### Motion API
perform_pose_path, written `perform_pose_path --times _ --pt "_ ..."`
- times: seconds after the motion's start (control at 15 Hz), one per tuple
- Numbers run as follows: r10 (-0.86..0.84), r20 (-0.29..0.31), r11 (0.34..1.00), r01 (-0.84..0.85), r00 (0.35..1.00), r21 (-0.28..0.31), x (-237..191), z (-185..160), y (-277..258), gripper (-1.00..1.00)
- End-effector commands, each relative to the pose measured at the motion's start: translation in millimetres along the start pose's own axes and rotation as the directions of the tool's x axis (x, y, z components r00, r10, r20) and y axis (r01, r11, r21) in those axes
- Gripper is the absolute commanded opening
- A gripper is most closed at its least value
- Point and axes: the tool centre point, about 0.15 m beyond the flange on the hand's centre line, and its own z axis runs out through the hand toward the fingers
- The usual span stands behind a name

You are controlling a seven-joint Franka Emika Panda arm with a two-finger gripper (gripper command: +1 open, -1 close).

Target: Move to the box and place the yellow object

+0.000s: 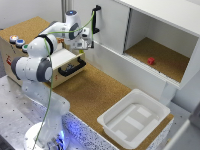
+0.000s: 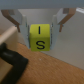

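One box point(image 1: 134, 118), maybe two cubes point(image 2: 40, 37)

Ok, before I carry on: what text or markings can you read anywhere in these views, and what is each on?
"I": upper face of the yellow block held in the tool, wrist view.
"S": its lower face.
A red mark on the wooden unit's front is too blurred to read.
The white bin shows no text.

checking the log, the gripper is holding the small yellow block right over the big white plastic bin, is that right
Not quite. The gripper does hold the small yellow block, as the wrist view shows, but in the exterior view it is beside the tan wooden unit, apart from the large white plastic bin and not over it.
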Motion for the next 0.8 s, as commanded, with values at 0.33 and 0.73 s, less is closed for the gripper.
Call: perform_pose_path --times 0.33,0.73 --pt "0.499 0.039 0.866 -0.498 0.866 -0.037 -99 99 248 -1.0" --pt "0.77 0.015 0.635 -0.764 0.638 -0.117 -178 145 398 -1.0"
